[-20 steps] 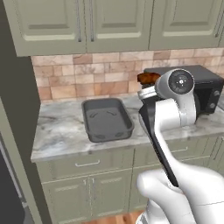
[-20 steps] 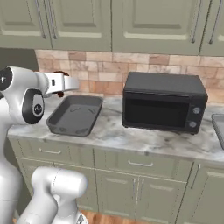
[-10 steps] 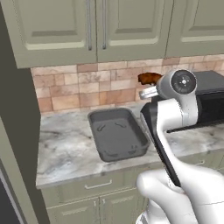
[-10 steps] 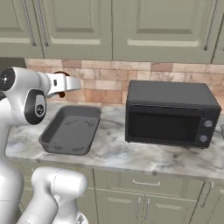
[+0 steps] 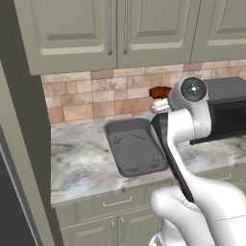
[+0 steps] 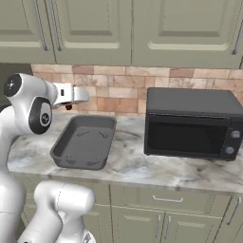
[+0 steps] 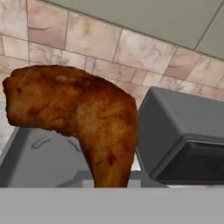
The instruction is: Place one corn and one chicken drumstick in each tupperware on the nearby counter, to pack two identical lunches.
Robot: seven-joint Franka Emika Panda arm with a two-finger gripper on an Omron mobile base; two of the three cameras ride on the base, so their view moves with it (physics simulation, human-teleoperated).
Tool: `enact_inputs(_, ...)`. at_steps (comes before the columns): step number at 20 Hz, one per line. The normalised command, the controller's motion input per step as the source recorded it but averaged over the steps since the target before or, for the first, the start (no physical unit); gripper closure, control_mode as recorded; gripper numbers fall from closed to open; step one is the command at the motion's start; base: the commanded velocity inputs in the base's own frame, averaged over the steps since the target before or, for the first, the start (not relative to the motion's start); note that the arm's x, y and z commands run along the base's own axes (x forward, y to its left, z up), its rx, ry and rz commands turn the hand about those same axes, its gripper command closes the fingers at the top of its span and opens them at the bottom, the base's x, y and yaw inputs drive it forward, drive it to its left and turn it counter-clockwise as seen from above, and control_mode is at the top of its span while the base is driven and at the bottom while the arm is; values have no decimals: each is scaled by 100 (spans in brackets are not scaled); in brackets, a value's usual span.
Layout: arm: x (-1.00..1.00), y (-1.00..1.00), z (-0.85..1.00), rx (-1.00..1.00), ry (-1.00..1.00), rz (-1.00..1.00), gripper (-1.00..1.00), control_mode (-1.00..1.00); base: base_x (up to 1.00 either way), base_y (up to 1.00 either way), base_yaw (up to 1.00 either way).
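Brown-orange roasted chicken drumstick [image 7: 83, 118] clenched in tool [image 5: 161, 97] at thin end; prob. stiff, light, greasy. Grey rectangular tupperware tray [image 5: 137, 151] below tool.

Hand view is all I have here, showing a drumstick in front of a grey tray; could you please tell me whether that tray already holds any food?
Observer: No. In the right base view the tupperware lies empty on the counter.
Operator: Thank you. Where is the gripper relative to it?
Observer: The gripper, shut on the chicken drumstick, is raised above the tray's far end, by the brick wall.
Operator: And what stands beside the tray?
Observer: A black microwave sits close to its right, its door closed.
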Motion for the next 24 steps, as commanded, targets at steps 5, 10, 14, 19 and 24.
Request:
enact_inputs(5,63,0,-56,6,30,0,100,-100,0,0,0)
enact_inputs(10,50,13,-83,0,16,-1,100,-100,0,0,0)
enact_inputs(14,43,21,-75,0,7,-5,100,-100,0,0,0)
enact_inputs(19,38,8,-41,0,5,-5,100,-100,0,0,0)
enact_inputs(24,24,0,-39,0,11,-5,100,-100,0,0,0)
